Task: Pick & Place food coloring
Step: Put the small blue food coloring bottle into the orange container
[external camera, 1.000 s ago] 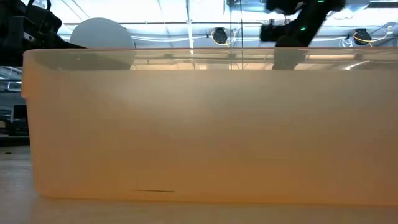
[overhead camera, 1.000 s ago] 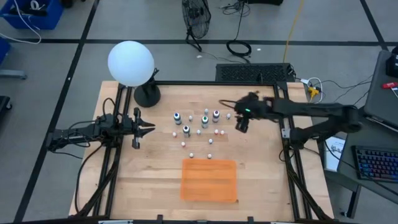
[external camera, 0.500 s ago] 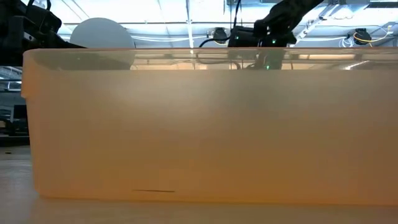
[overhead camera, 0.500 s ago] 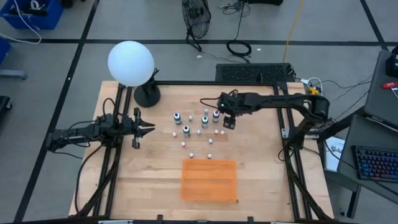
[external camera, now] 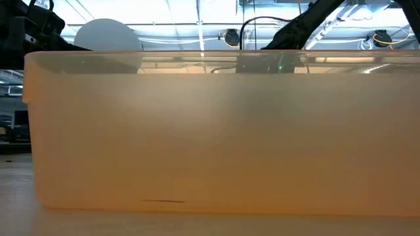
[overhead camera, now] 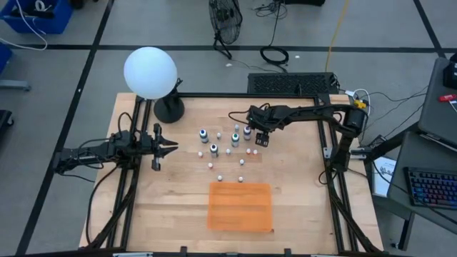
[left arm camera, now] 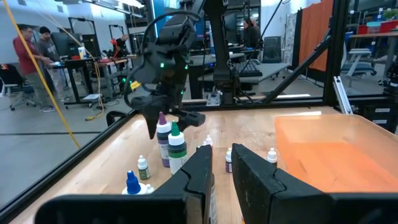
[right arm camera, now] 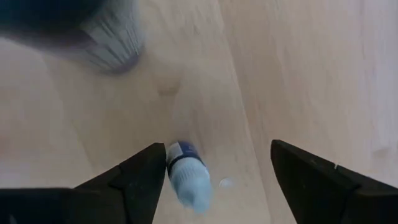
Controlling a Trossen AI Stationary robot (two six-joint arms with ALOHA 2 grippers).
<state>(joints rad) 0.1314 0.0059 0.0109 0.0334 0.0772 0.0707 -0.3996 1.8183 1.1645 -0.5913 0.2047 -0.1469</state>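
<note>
Now right gripper (overhead camera: 260, 139) jaws wide apart, low over small white dropper bottle (right arm camera: 188, 176), bottle off-centre, hugging one finger; closing risks tipping it or knocking tall bottle (overhead camera: 248, 133) beside; food coloring cluster (overhead camera: 226, 148) mid-table; left gripper (overhead camera: 168, 147) slightly open, idle at left edge

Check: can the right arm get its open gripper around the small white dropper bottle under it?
Probably yes. The right gripper hangs open over the small white dropper bottle, which sits near one finger rather than centred. Nothing lies between them; a taller bottle stands close behind.
</note>
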